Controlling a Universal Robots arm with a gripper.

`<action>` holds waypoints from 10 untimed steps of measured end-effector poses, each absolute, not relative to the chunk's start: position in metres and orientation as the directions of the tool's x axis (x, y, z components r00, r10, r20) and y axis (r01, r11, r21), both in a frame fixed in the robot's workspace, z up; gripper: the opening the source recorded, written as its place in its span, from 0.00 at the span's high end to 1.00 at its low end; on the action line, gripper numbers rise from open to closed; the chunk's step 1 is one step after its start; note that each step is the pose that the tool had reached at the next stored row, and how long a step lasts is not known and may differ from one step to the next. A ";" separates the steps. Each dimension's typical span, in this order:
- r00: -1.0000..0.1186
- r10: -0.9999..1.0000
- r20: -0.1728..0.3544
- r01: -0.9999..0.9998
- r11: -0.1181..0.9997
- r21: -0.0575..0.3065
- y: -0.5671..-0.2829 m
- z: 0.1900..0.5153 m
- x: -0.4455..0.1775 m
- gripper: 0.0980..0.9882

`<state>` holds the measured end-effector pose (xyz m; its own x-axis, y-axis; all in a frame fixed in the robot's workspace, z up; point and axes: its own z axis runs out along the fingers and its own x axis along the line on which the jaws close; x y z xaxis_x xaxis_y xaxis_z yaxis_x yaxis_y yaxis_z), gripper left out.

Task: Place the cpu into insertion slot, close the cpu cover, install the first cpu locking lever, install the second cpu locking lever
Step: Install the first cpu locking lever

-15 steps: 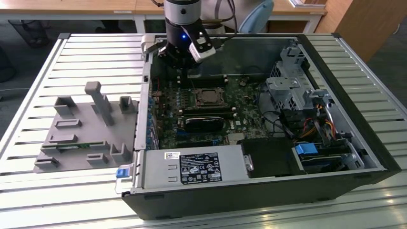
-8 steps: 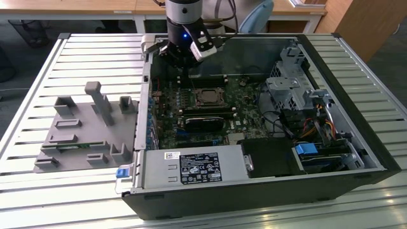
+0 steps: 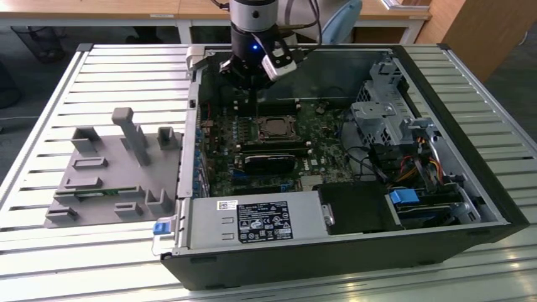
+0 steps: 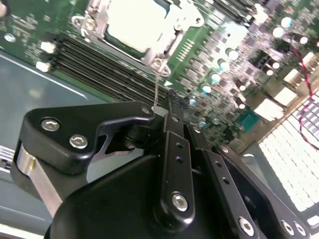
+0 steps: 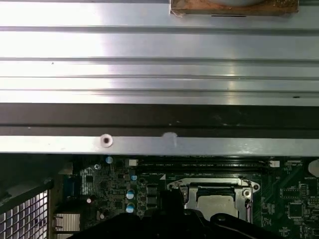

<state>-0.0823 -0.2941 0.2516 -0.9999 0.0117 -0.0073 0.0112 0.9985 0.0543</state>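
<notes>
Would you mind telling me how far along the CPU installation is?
Done: the dull silver square chip sits under the closed silver frame cover. In hand: the gripper's fingers pinch a thin silver wire lever, raised. Left: latching it; the other lever is unclear.

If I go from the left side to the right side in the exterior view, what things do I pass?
Grey plastic rack → cpu on the green board → silver drive cage.
</notes>
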 end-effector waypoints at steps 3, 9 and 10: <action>-1.000 0.012 -0.007 0.011 0.998 0.054 -0.294 0.251 -0.073 0.99; -1.000 0.012 -0.005 0.011 0.998 0.057 -0.294 0.250 -0.052 0.99; -1.000 0.012 -0.005 0.011 0.998 0.063 -0.294 0.250 -0.052 0.99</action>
<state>-0.0520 -0.2941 0.2497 -0.9999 0.0117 -0.0051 0.0114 0.9980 0.0630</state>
